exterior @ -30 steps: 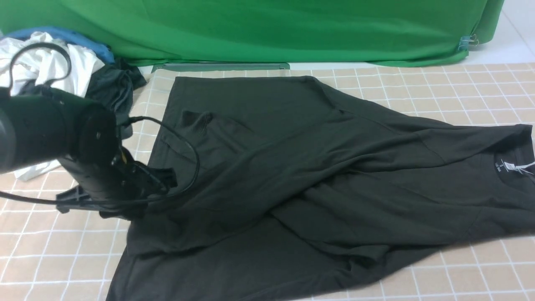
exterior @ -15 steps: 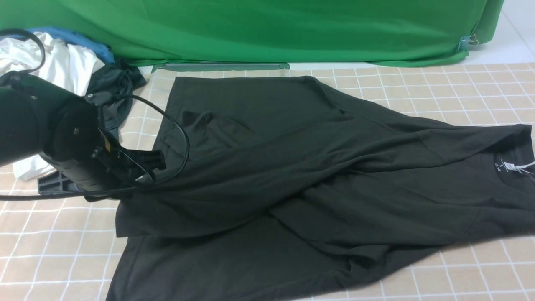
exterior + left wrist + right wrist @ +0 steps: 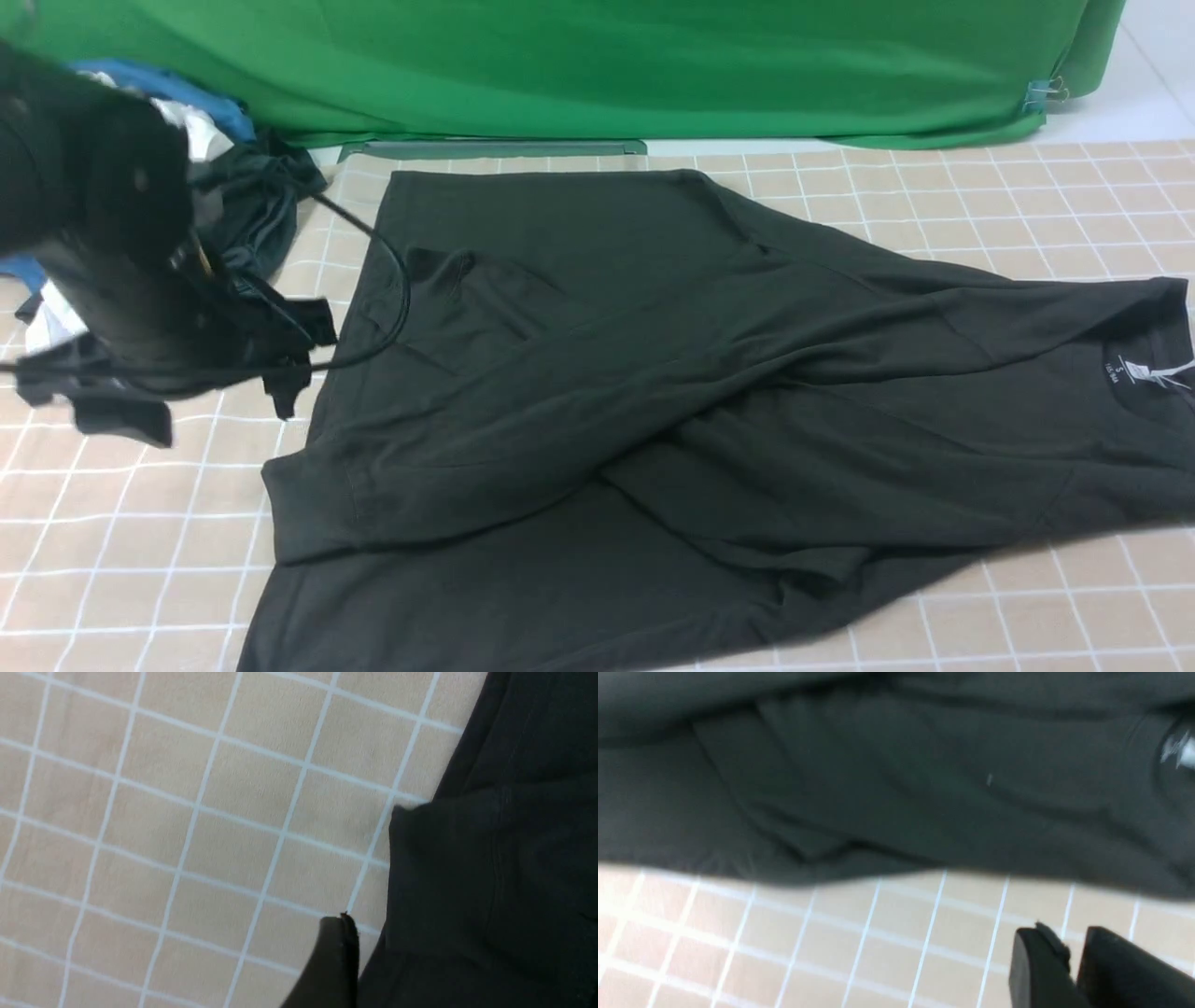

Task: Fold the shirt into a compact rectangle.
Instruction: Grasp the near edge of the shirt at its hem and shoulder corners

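1. Nearest the robot, the right gripper (image 3: 1073,961) is hovering over the checked cloth (image 3: 878,933), jaws barely parted and pinching nothing, with the shirt (image 3: 653,420) lying just beyond it.
2. Farther out, the left gripper (image 3: 201,411) is hanging spread and empty beside the shirt's folded-over left edge; the long axis is running left to right, neck label (image 3: 1144,369) rightward.

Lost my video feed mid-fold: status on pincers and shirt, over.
Left pincer open, empty. Right pincer narrowly parted, empty. Large black T-shirt partly folded, rumpled, on beige checked tablecloth. Thin black arm cable drapes across its left edge.
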